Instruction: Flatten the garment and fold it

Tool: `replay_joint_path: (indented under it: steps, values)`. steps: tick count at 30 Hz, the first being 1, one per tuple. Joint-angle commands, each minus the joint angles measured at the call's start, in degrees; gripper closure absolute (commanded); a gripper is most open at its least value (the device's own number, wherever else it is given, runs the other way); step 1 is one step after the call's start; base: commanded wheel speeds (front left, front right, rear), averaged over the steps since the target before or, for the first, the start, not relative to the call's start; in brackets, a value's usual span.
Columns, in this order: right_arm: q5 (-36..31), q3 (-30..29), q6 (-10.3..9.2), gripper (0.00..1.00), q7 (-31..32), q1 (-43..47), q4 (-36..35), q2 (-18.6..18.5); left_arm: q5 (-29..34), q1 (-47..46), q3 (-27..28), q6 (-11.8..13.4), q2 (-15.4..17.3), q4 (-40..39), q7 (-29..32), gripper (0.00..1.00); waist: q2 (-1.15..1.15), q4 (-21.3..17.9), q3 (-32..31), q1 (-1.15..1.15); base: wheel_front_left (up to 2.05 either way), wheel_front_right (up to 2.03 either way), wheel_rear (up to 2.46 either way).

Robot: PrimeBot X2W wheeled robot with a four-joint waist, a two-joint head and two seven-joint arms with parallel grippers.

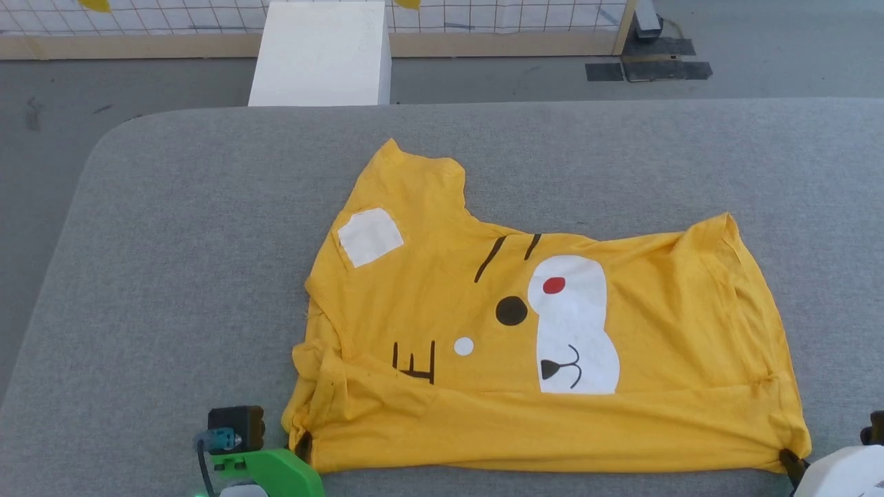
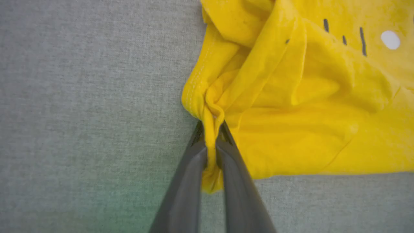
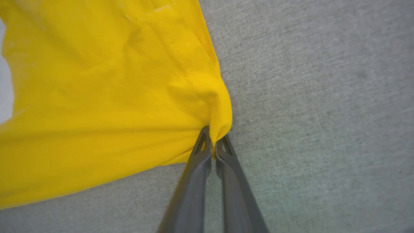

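Head view: the garment (image 1: 428, 290) lies print-up on the grey bench (image 1: 173, 276), its near edge stretched between left gripper (image 1: 302, 445) and right gripper (image 1: 787, 459), evidently to flatten it. Left wrist view: fingers (image 2: 187, 174) pinch a bunched corner. Right wrist view: fingers (image 3: 194, 171) clamp the opposite corner.

Yellow garment (image 1: 442, 386) spread, half-folded, on table

Head cam: up high, looks fwd & down across the grey table (image 1: 173, 276); takes in the whole shirt (image 1: 428, 290), w/ floor (image 1: 760, 41) & white box (image 1: 321, 55) beyond. L wrist cam: v. close, low, looks along the left gripper (image 2: 211, 126) at shirt's near-left corner. R wrist cam: same, along the right gripper (image 3: 213, 136) at near-right corner. Head view shares both corners w/ the wrist views.
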Motion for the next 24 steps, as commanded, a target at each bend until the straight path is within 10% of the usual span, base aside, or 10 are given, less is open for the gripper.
replay_joint_path:
  steps: [1,2,4,5,13,24]
  values:
    - [0.29,0.58,-0.12,1.00,-1.22,-0.55,1.91,0.08,-0.88,-0.89,0.23,-0.44,-0.52,1.48,-0.65,0.42,0.00,-0.22,0.04,0.00,0.00,0.00,0.00]
    - [0.53,0.97,-0.12,0.94,-2.29,-0.69,2.26,0.08,-1.11,-0.98,0.38,-0.72,-0.88,1.83,-1.18,0.00,0.00,-0.27,-0.08,0.00,0.00,0.00,0.00]
    - [1.01,1.55,-0.12,0.05,-4.75,-0.60,2.33,0.08,-1.35,-0.91,0.65,-1.18,-1.19,2.18,-2.23,0.00,0.00,-0.43,-0.50,0.00,0.00,0.00,0.00]
    - [1.07,1.94,-0.12,0.00,-6.29,-0.41,1.84,0.08,-1.32,-0.80,0.91,-1.32,-1.15,2.02,-3.00,0.00,0.00,-0.54,-0.71,0.00,0.00,0.00,0.00]
    - [-0.97,5.96,-0.12,0.00,-19.46,0.40,-5.87,0.08,4.09,-2.78,3.73,-1.99,2.48,-4.39,-13.30,0.00,0.00,-2.14,-0.46,0.00,0.00,0.00,0.00]
    - [-3.22,18.12,-0.12,0.00,-42.91,-7.57,-9.41,-5.77,10.27,-30.47,3.41,-14.59,6.69,1.60,-14.60,0.00,0.00,-6.45,10.29,0.00,0.00,0.00,0.00]
